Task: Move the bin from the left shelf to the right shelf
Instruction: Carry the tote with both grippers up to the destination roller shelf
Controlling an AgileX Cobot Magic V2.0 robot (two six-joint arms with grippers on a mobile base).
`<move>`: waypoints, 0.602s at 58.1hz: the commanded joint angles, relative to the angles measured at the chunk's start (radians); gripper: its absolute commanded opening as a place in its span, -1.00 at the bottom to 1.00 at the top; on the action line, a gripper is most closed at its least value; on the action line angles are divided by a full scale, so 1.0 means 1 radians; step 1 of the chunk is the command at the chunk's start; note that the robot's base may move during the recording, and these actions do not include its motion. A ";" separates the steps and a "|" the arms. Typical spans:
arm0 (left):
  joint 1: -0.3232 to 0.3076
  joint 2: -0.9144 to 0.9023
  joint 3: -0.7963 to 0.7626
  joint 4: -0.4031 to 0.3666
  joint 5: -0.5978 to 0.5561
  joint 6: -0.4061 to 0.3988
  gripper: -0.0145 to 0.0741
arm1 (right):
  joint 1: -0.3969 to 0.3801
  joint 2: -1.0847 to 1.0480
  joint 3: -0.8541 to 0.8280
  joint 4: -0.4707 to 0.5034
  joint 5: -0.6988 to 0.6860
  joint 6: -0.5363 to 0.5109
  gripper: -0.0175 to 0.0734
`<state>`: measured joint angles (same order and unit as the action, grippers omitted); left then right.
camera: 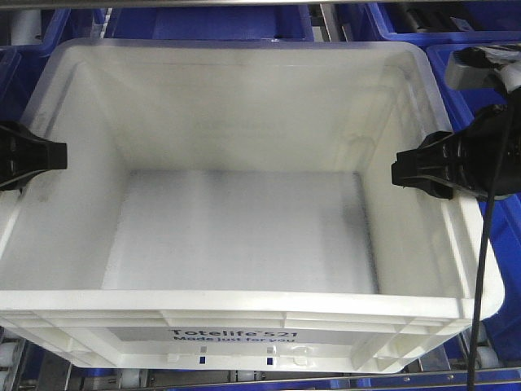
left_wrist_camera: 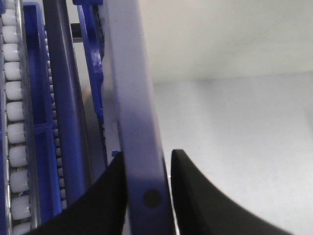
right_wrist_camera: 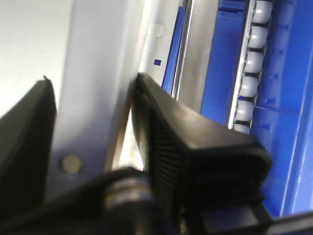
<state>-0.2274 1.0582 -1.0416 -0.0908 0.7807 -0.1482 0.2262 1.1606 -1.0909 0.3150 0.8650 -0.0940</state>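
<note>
Bin (camera: 244,303) rim pinched by left gripper (camera: 59,155), right gripper (camera: 399,169), arms cropped.

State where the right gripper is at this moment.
In the front view, the right gripper sits at the right, straddling the right wall of the bin, beside blue bins.

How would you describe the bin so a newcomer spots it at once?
Among the blue bins on the roller shelf sits one large bin. The left gripper and right gripper clamp its side walls. Only it is white, lettered Totelife 521.
</note>
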 commanded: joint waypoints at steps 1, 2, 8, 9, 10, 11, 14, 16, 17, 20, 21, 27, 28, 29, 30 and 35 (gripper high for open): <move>-0.003 -0.029 -0.040 0.033 -0.121 0.039 -0.69 | -0.007 -0.035 -0.039 0.009 -0.087 -0.047 -0.62; -0.003 -0.029 -0.040 0.033 -0.121 0.039 -0.69 | -0.007 -0.035 -0.039 0.009 -0.087 -0.047 -0.62; -0.003 -0.029 -0.040 0.033 -0.121 0.039 -0.69 | -0.007 -0.035 -0.039 0.009 -0.087 -0.047 -0.62; -0.003 -0.029 -0.040 0.033 -0.121 0.039 -0.69 | -0.007 -0.035 -0.039 0.009 -0.087 -0.047 -0.62; -0.003 -0.029 -0.040 0.033 -0.121 0.039 -0.69 | -0.007 -0.035 -0.039 0.009 -0.087 -0.047 -0.62; -0.003 -0.029 -0.040 0.033 -0.121 0.039 -0.69 | -0.007 -0.035 -0.039 0.009 -0.087 -0.047 -0.62; -0.003 -0.029 -0.040 0.033 -0.121 0.039 -0.69 | -0.007 -0.035 -0.039 0.009 -0.087 -0.047 -0.62; -0.003 -0.029 -0.040 0.033 -0.121 0.039 -0.69 | -0.007 -0.035 -0.039 0.009 -0.087 -0.047 -0.62; -0.003 -0.029 -0.040 0.033 -0.121 0.039 -0.69 | -0.007 -0.035 -0.039 0.009 -0.087 -0.047 -0.62; -0.003 -0.029 -0.040 0.033 -0.121 0.039 -0.69 | -0.007 -0.035 -0.039 0.009 -0.087 -0.047 -0.62; -0.003 -0.029 -0.040 0.033 -0.121 0.039 -0.69 | -0.007 -0.035 -0.039 0.009 -0.087 -0.047 -0.62; -0.003 -0.029 -0.040 0.033 -0.121 0.039 -0.69 | -0.007 -0.035 -0.039 0.009 -0.087 -0.047 -0.62; -0.003 -0.029 -0.040 0.033 -0.121 0.039 -0.69 | -0.007 -0.035 -0.039 0.009 -0.087 -0.047 -0.62; -0.003 -0.029 -0.040 0.033 -0.121 0.039 -0.69 | -0.007 -0.035 -0.039 0.009 -0.087 -0.047 -0.62; -0.003 -0.029 -0.040 0.033 -0.121 0.039 -0.69 | -0.007 -0.035 -0.039 0.009 -0.087 -0.047 -0.62; -0.003 -0.029 -0.040 0.033 -0.121 0.039 -0.69 | -0.007 -0.035 -0.039 0.009 -0.087 -0.047 -0.62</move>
<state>-0.2274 1.0582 -1.0416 -0.0908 0.7807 -0.1482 0.2262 1.1606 -1.0909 0.3150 0.8658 -0.0940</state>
